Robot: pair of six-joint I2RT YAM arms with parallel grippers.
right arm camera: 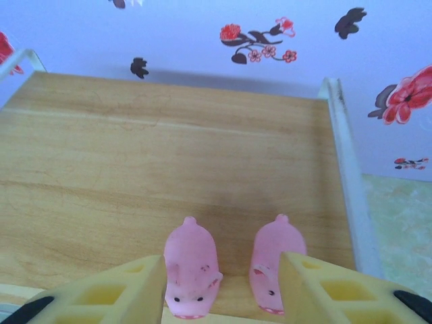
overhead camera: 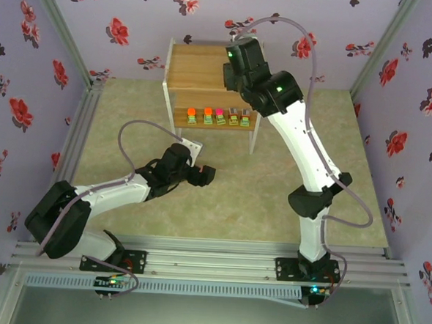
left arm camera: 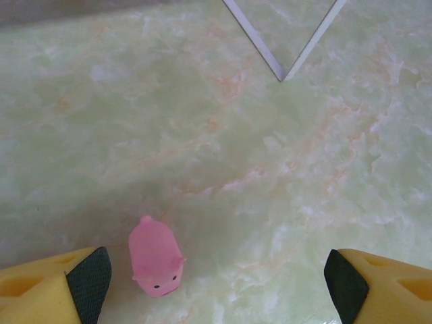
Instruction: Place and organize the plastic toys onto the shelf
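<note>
Pale green marbled worktop (overhead camera: 272,202) bears a white-framed wooden shelf (overhead camera: 196,69) and one pink plastic pig (left arm camera: 156,257) (shelf: two pigs (right arm camera: 191,277) above, five green-based blocks (overhead camera: 219,117) below).

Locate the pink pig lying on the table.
In the left wrist view, the pink pig lies on the marbled table inside the open left end effector, close to the finger at picture left.

White arms (overhead camera: 305,149), black joints (overhead camera: 312,201), lilac cables (overhead camera: 123,138); left claw (left arm camera: 216,283) and right claw (right arm camera: 223,277) have yellow fingers (left arm camera: 37,287).
</note>
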